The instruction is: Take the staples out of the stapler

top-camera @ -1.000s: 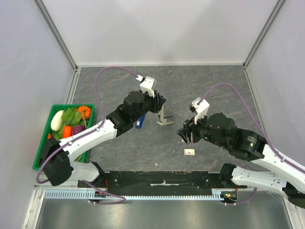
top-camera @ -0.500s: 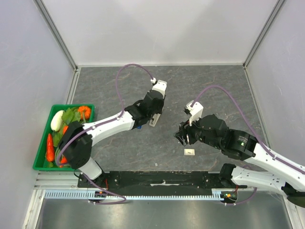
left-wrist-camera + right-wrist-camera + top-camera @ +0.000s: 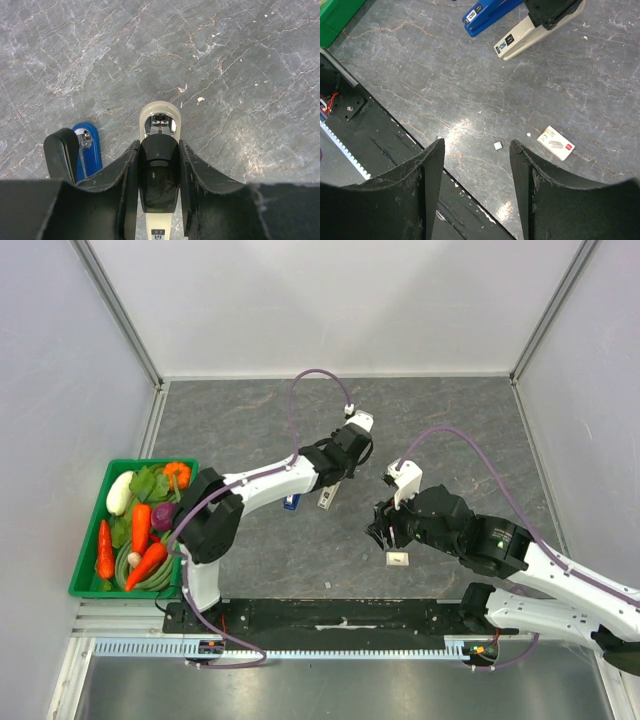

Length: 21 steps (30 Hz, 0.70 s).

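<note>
A beige stapler [image 3: 160, 106] with a black top [image 3: 159, 170] lies flat on the grey table. It also shows in the top view [image 3: 326, 500] and the right wrist view [image 3: 516, 44]. My left gripper [image 3: 159, 145] is shut on the stapler's black top from both sides; it shows in the top view [image 3: 338, 478] too. My right gripper [image 3: 476, 144] is open and empty, hovering above the table near its front edge, in the top view [image 3: 384, 530] right of the stapler. A small loose strip of staples [image 3: 498, 145] lies on the table under it.
A blue stapler [image 3: 88, 150] lies just left of the beige one [image 3: 291, 502]. A small white staple box [image 3: 398, 559] lies near the right gripper [image 3: 556, 143]. A green basket [image 3: 84, 545] of vegetables stands at the left edge. The black base rail [image 3: 380, 145] runs along the front.
My left arm has swung right and stretched out, bringing the beige stapler from raised and open down flat on the table. My right gripper has shifted slightly toward the front.
</note>
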Available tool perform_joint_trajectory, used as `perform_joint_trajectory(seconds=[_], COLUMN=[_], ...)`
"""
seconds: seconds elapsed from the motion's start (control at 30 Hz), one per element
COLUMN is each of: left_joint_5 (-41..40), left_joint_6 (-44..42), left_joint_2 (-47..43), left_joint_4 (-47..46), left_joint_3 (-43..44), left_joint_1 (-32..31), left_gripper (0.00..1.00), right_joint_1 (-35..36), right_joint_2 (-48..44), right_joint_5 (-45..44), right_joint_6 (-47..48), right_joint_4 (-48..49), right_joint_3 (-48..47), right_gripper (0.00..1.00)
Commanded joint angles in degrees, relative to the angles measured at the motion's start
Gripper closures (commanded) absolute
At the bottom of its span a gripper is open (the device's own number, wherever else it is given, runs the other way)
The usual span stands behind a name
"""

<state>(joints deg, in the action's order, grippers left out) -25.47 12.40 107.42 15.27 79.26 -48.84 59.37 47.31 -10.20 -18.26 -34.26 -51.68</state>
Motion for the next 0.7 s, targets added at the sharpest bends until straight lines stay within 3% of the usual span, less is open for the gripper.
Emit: perform_joint_trajectory(seconds=[0.0,0.27,0.43,0.5,0.67], left_joint_5=[-2.12,-0.02,6.57,7.63,8.95], left_joint_6=[0.95,3.33,4.56,4.3,3.33], left_joint_2=[5.25,9.47,9.04,8.69,8.78], left_joint_4=[5.2,11.18,11.63,10.75,10.57], left_joint_3=[7.12,11.43,10.74,9.69,9.77], left_joint_1=[0.23,4.18,8.4,9.81,11.22], left_gripper=[0.98,0.98,0.95,0.9,0.66], right_joint_1=[-0.14,-0.14,-0.05,-0.14,-0.05], right_joint_2=[-0.73,-1.52,-1.34,-1.26,-0.9], right_joint_5=[0.62,0.27,0.53,0.62,0.7], right_joint_6=[-1.25,-2.57,-3.1,-3.27,-3.36], right_joint_4=[2.01,2.18,2.18,2.27,2.27], right_joint_3=[0.97,2.37,2.9,2.9,2.73], right_gripper=[0.38,0.36,0.35,0.34,0.32])
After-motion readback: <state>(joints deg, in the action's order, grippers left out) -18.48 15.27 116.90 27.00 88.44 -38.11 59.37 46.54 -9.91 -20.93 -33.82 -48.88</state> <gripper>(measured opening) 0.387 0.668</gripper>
